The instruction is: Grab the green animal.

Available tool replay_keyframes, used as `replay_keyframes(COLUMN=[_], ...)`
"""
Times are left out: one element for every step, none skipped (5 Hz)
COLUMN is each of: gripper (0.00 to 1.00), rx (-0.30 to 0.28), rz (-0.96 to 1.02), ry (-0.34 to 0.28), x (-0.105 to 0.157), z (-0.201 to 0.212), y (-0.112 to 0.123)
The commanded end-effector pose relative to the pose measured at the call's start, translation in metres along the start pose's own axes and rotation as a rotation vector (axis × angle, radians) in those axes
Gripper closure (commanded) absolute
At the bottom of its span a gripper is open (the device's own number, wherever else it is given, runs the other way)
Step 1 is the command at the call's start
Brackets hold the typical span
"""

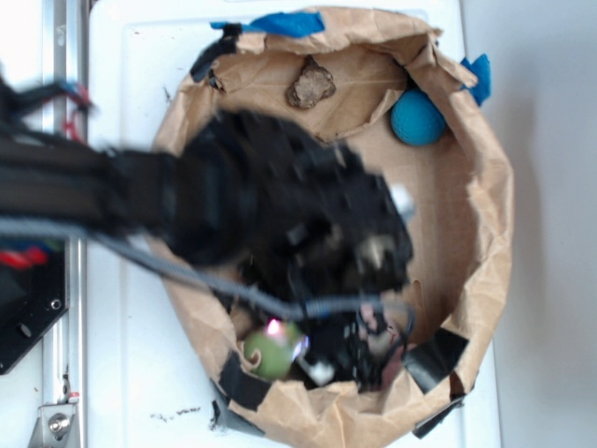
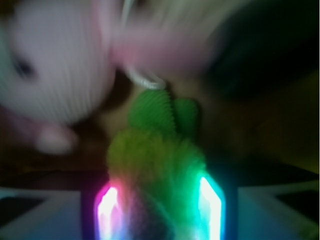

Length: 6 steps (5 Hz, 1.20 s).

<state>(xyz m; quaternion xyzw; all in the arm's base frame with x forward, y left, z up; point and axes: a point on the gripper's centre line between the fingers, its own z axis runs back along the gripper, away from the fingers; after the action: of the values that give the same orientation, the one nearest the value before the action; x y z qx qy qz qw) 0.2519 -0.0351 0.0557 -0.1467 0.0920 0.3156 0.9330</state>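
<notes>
fingers (image 2: 109, 210): lit, either side of the green animal (image 2: 155, 155)
gripper (image 2: 160, 212): can't tell if closed
bunny (image 2: 55, 75): up-left, avoid pinching it

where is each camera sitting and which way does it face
Exterior: sits above the scene looking straight down into the paper-lined basket; the blurred black arm reaches in from the left, its tool low beside the green animal; a blue ball lies at the far rim.
Wrist: rides on the tool, looking forward between its lit fingers; the green animal fills the centre, with the pink bunny behind it at upper left.
Shared: the green animal and the tool's coloured glow appear in both views.
</notes>
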Motion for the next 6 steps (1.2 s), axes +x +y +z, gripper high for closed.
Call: replay_keyframes(gripper=[1.00, 1.00, 1.00, 1.00, 1.00, 1.00], rx=[0.062, 0.171, 0.181, 0.169, 0.143, 0.135], rz=[-0.276, -0.367, -0.434, -0.463, -0.442, -0.414], ry=[-0.354, -0.510, -0.534, -0.435, -0.394, -0.358], x=[0.003, 0.000, -0.001, -0.003, -0.006, -0.009], z=[0.069, 0.089, 0.099, 0.114, 0.123, 0.132], y=[0.029, 0.037, 0.042, 0.042, 0.045, 0.042])
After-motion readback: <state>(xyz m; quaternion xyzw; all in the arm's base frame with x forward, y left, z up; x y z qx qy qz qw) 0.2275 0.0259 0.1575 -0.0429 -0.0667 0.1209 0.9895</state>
